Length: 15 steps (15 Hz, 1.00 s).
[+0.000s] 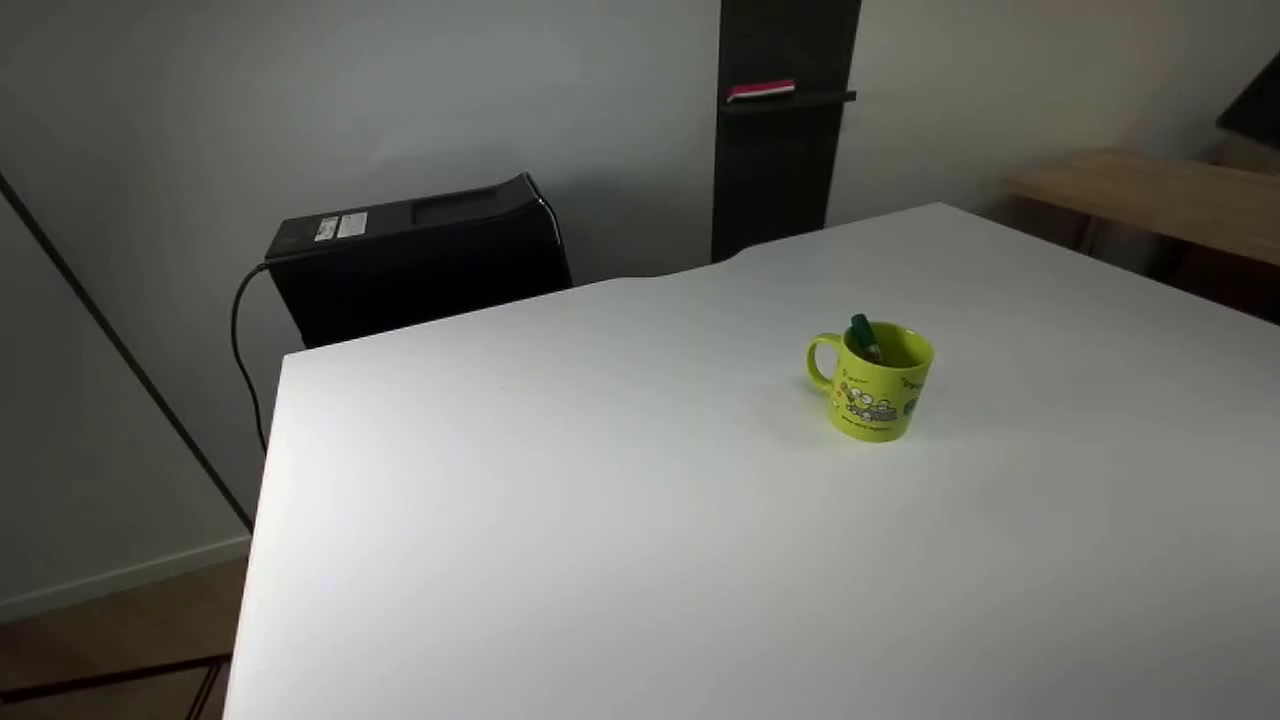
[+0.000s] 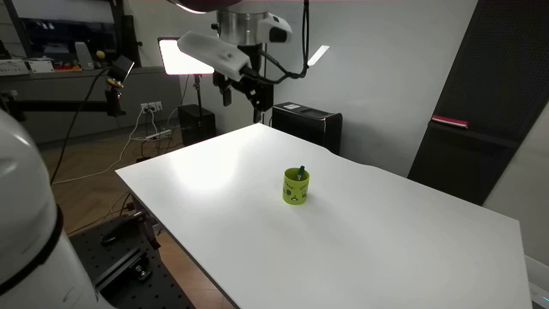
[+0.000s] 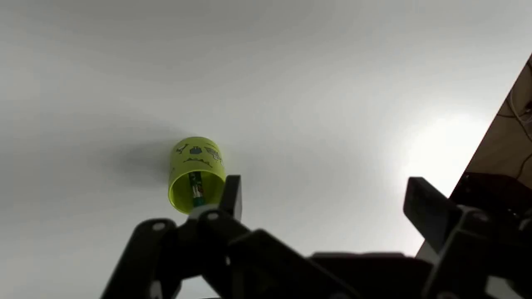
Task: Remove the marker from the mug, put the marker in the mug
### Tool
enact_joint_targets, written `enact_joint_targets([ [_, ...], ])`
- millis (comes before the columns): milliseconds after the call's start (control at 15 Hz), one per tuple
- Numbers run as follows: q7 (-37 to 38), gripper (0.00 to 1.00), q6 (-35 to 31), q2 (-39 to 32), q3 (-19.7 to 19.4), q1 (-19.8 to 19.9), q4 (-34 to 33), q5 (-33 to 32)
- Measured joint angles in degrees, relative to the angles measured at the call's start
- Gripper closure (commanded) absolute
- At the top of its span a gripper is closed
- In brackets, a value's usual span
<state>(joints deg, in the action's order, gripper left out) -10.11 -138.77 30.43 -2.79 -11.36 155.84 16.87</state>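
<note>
The yellow-green mug (image 1: 872,408) stands upright on the white table (image 1: 550,520); it also shows in an exterior view (image 2: 295,191) and in the wrist view (image 3: 195,158). Its handle shows in only one exterior view. The dark green marker (image 1: 864,336) leans inside the mug with its top end above the rim; it also shows in an exterior view (image 2: 301,172) and in the wrist view (image 3: 196,187). My gripper (image 2: 242,107) is open and empty, high above the table and apart from the mug. In the wrist view the mug is beside the left finger of the gripper (image 3: 324,197), which partly covers it.
A black box-shaped appliance (image 1: 420,255) stands behind the table's back edge. A bright light panel (image 2: 182,56) and a camera on a bracket (image 2: 120,71) stand beyond the table. The white robot body (image 2: 34,240) is at the left of an exterior view.
</note>
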Motion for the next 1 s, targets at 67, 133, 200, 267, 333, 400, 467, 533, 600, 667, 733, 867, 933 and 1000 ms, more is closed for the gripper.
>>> enact_joint_targets([
  [67,0.0,0.00,0.0,0.0,0.0,0.0,0.0,0.0],
  [133,0.0,0.00,0.0,0.0,0.0,0.0,0.0,0.0],
  [200,0.0,0.00,0.0,0.0,0.0,0.0,0.0,0.0],
  [267,0.0,0.00,0.0,0.0,0.0,0.0,0.0,0.0],
  [333,0.0,0.00,0.0,0.0,0.0,0.0,0.0,0.0],
  [400,-0.1,0.00,0.1,0.0,0.1,0.0,0.0,0.0],
  [467,-0.7,0.00,0.6,-0.2,0.0,0.0,0.0,0.1],
  [533,-1.6,0.00,1.5,-0.7,-0.3,-0.2,-0.1,0.3],
  [600,-2.7,0.00,2.3,-1.7,-0.7,-0.4,-0.3,0.8],
  [667,-4.0,0.00,2.7,-3.4,-1.3,-0.4,-0.6,1.4],
  [733,-5.4,0.00,2.9,-5.5,-1.8,-0.5,-1.2,2.0],
  [867,-8.0,0.00,3.0,-10.9,-2.7,-0.5,-3.4,3.2],
  [933,-9.3,0.00,3.0,-13.8,-3.0,-0.4,-5.0,3.7],
  [1000,-10.3,0.00,2.9,-17.0,-3.1,-0.2,-6.9,4.2],
])
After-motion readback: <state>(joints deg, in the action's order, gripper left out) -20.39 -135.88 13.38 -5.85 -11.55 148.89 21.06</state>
